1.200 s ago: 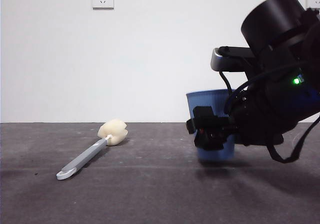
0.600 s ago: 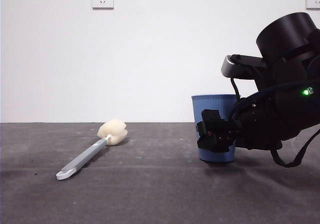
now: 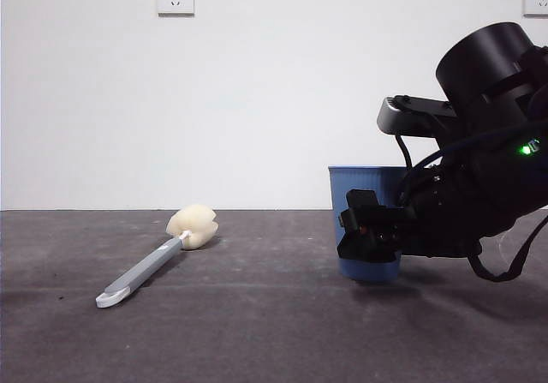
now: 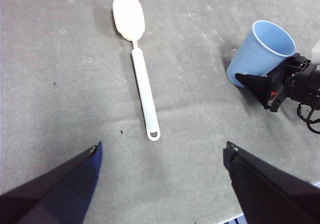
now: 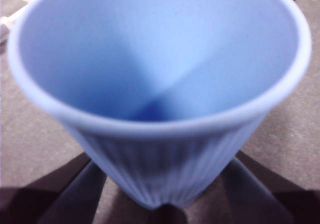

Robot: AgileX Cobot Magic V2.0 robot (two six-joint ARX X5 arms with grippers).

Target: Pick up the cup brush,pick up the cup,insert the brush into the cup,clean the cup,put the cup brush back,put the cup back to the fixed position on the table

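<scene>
Blue ribbed cup is stood on the table, clamped by the right gripper; release should be gentle. Well beside it, the cup brush is overhung by the spread left gripper.

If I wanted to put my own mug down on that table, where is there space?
The widest bare stretch of table lies between the cup brush and the cup, and in front of both. Beside the cup it is crowded: the right gripper sits around the cup. The left gripper hangs above the brush's handle end.
</scene>
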